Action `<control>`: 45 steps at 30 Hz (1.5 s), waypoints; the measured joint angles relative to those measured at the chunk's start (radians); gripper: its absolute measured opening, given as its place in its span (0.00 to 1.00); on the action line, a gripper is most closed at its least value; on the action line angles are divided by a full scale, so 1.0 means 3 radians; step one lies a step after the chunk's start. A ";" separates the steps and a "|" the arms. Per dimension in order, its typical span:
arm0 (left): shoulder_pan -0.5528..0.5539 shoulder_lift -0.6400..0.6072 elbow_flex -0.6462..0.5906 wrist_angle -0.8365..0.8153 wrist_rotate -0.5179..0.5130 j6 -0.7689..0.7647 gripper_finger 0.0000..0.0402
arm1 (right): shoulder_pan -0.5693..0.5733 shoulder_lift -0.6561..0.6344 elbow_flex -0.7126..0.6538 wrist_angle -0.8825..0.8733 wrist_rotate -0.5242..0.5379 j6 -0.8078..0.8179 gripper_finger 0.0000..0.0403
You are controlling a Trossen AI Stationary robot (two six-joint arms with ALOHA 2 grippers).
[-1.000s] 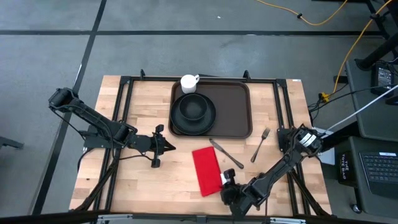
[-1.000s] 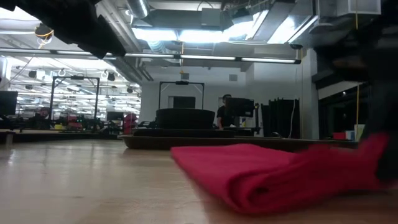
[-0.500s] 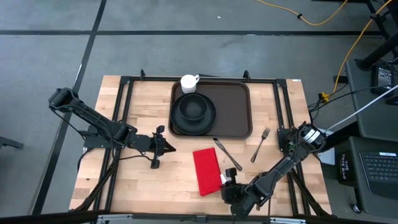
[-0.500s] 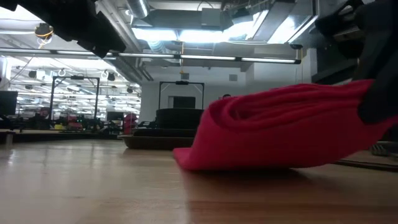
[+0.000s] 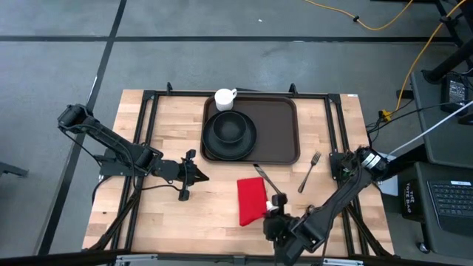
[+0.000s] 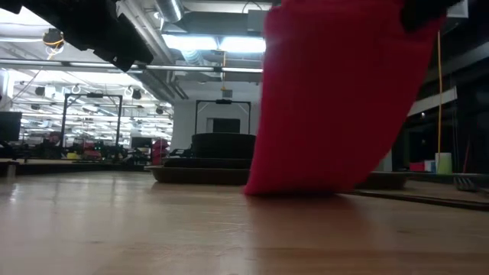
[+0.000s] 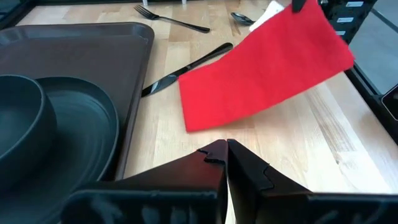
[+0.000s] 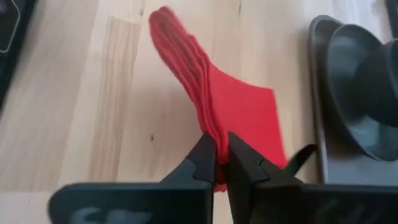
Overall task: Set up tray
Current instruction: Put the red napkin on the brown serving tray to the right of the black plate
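Wooden slats form the table (image 5: pixel 162 214), which stands on a grey floor. At the far edge, centre, lies the tray (image 5: pixel 277 129), carrying a black plate (image 5: pixel 214 146) with a black bowl (image 5: pixel 229 127) on it; a white mug (image 5: pixel 225 98) stands at the tray's far left corner. The right end effector (image 5: pixel 272 215), near the front edge, is closed on one edge of the red napkin (image 5: pixel 251 199), which hangs tilted with its far end on the table. A knife (image 7: pixel 186 68) is partly hidden behind the napkin; a fork (image 5: pixel 310 171) lies toward the right edge. In the low view the napkin blocks the middle of the tray. The left end effector (image 5: pixel 201 175), left of centre, is fully closed and holds nothing.
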 joint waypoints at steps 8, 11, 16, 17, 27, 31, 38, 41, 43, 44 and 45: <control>0.0001 0.0000 0.0000 -0.0001 0.0000 -0.0001 0.01 | 0.0000 0.0000 0.0553 -0.0551 0.0176 -0.0009 0.05; 0.0000 0.0000 0.0000 -0.0001 0.0000 0.0000 0.01 | 0.0000 0.0000 0.0731 -0.0762 0.0186 0.0038 0.05; 0.0001 0.0000 0.0000 -0.0001 0.0000 0.0000 0.01 | 0.0000 0.0000 0.0981 -0.1034 0.0364 0.0077 0.05; 0.0000 0.0000 0.0000 -0.0001 0.0000 0.0000 0.01 | 0.0000 -0.0001 0.1026 -0.1079 0.0427 0.0077 0.05; 0.0001 0.0000 0.0000 -0.0002 0.0000 0.0000 0.01 | -0.0095 -0.0003 0.1283 -0.1629 0.0560 0.0063 0.05; 0.0001 0.0000 0.0000 -0.0002 0.0000 0.0000 0.01 | -0.0152 -0.0066 0.1284 -0.1710 0.0546 -0.0016 0.05; 0.0001 0.0000 0.0000 -0.0005 0.0000 0.0000 0.01 | -0.0262 -0.0271 0.1282 -0.1892 0.0573 -0.0131 0.05; 0.0001 0.0000 0.0000 -0.0004 0.0000 0.0000 0.01 | -0.0362 -0.0444 0.1159 -0.1926 0.0608 -0.0165 0.05; 0.0001 0.0000 0.0000 -0.0003 -0.0001 0.0000 0.01 | -0.0453 -0.0587 0.0991 -0.1914 0.0643 -0.0175 0.05; 0.0001 0.0000 0.0000 -0.0005 0.0000 0.0000 0.01 | -0.0495 -0.0671 0.0874 -0.1878 0.0686 -0.0186 0.05; 0.0001 0.0000 0.0000 -0.0004 -0.0001 0.0000 0.01 | -0.0544 -0.0771 0.0747 -0.1829 0.0731 -0.0205 0.05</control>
